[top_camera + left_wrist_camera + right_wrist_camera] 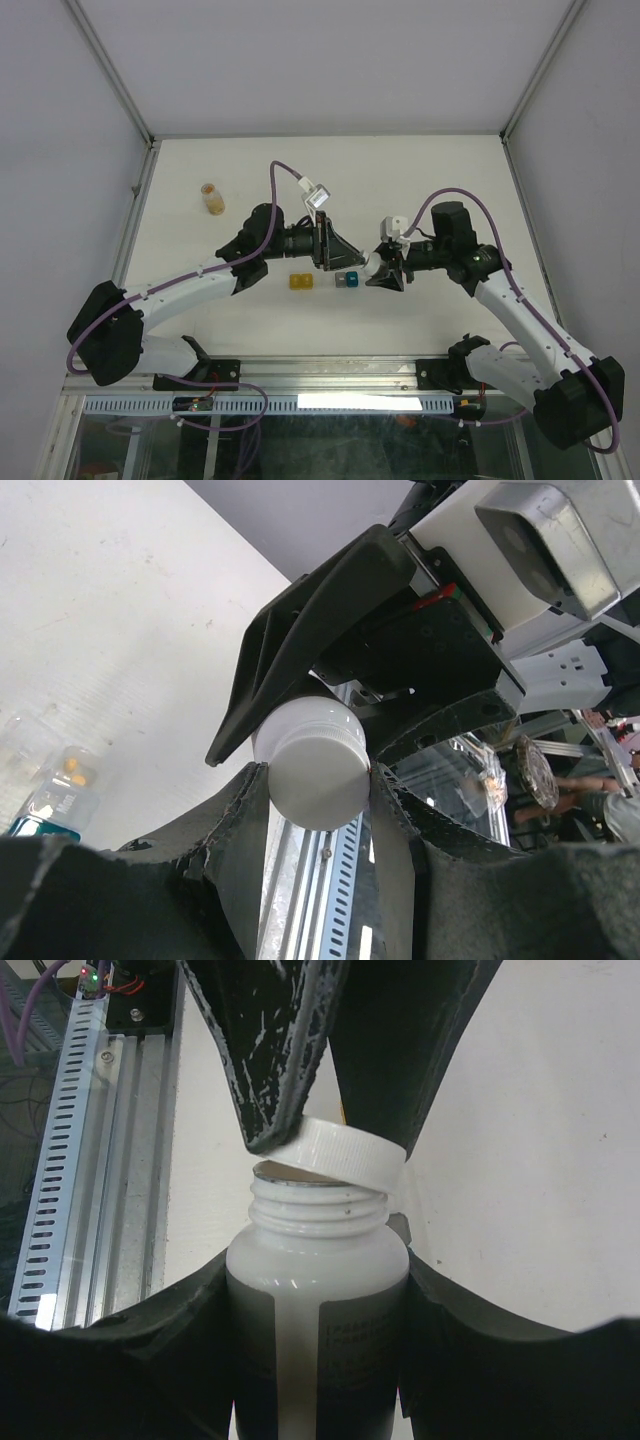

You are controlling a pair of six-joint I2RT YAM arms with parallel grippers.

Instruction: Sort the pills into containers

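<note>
Containers (346,279) untouched beside left gripper (358,263) pinching cap (340,1155); right gripper (386,272) grips bottle (315,1290).

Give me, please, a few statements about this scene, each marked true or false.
1. The right gripper grips the white bottle. True.
2. The cap sits screwed down on the bottle's neck. False: it tilts above the bare threads, held in the left gripper.
3. In the top view, the yellow compartment lies left of the teal compartment. True.
4. The small vial stands between the grippers. False: it stands at the table's far left, apart from both arms.
</note>
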